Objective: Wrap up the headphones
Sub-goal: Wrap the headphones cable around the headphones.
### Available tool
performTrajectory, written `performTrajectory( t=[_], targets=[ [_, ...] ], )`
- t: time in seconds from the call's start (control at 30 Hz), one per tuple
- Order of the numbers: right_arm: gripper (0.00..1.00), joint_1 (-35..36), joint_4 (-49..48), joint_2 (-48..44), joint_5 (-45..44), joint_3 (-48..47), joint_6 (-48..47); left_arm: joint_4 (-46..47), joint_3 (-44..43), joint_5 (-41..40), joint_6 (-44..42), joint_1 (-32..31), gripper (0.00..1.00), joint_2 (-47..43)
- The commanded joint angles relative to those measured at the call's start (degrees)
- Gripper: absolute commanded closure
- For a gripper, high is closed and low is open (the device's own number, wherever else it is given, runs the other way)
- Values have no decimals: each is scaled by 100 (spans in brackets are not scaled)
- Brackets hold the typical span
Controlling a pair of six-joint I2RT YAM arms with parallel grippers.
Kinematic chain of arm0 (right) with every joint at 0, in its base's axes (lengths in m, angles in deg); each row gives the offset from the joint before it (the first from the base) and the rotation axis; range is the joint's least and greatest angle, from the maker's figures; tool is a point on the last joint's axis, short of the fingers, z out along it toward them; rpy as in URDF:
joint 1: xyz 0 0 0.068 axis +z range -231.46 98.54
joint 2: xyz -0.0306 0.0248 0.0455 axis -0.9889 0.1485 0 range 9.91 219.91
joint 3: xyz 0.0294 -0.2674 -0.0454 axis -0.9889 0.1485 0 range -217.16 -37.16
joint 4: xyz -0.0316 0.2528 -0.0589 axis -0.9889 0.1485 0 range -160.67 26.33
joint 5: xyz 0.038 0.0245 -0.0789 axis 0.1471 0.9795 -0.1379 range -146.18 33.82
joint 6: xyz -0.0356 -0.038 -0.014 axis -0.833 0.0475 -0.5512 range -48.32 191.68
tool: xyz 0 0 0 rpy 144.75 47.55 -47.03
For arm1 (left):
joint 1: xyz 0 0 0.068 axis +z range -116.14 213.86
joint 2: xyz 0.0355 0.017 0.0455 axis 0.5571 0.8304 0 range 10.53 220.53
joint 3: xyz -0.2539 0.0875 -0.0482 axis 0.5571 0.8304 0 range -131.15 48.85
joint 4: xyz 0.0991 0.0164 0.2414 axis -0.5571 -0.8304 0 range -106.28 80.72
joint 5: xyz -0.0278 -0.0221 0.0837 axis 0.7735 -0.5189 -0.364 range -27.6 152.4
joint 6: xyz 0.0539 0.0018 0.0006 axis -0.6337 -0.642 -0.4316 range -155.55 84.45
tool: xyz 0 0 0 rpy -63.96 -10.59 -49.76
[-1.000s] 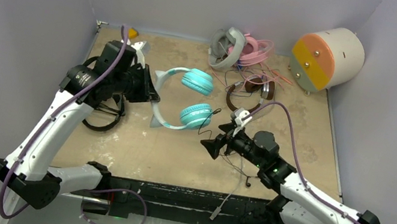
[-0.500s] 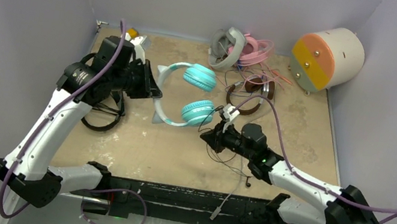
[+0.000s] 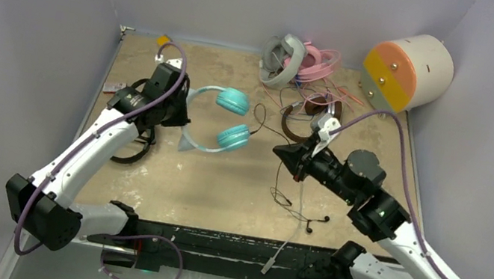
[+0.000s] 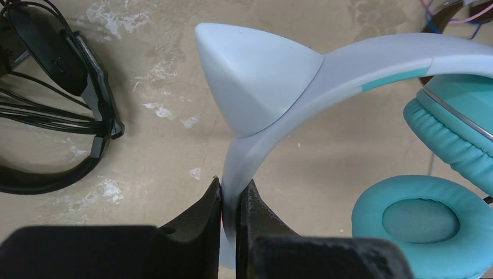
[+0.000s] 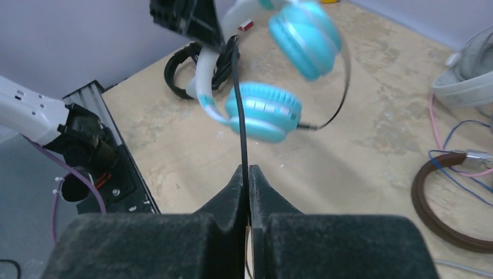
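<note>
At the far left of the bench [image 3: 220,188], the black headphones [image 4: 52,116] are lying flat with their cord bunched across them. Just to their right, the left hand [image 4: 234,197] is clamping tight on the white headband of the teal-and-white headphones [image 4: 349,75], gripping just below the pointed cat ear, with the two teal cups hanging to the right. Near the middle, the right hand [image 5: 245,174] is pinching shut on the thin black cable [image 5: 238,104], which is running up from its fingers toward those cups. Behind it, the brown-and-silver headphones [image 3: 308,116] are resting among loose wires, and the grey-white headphones [image 3: 282,58] and pink headphones [image 3: 320,61] are piling together at the back wall. At the far right, the cream cylinder [image 3: 407,71] is lying on its side.
</note>
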Motion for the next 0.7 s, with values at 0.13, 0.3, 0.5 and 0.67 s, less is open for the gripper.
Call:
performTrajectory(
  t=[0.13, 0.3, 0.5, 0.67],
  targets=[
    [100, 19, 3219, 1007, -896, -2187, -744, 1052, 286, -36, -901, -338, 100, 13],
    [100, 19, 3119, 883, -1004, -2264, -1116, 1208, 410, 172, -1504, -530, 100, 168],
    [100, 21, 3740, 1553, -473, -3223, -1830, 1131, 119, 60, -1711, -960, 100, 657],
    [100, 19, 3915, 1833, 33, -3515, -2078, 1411, 56, 288, -1819, -985, 100, 617]
  ],
)
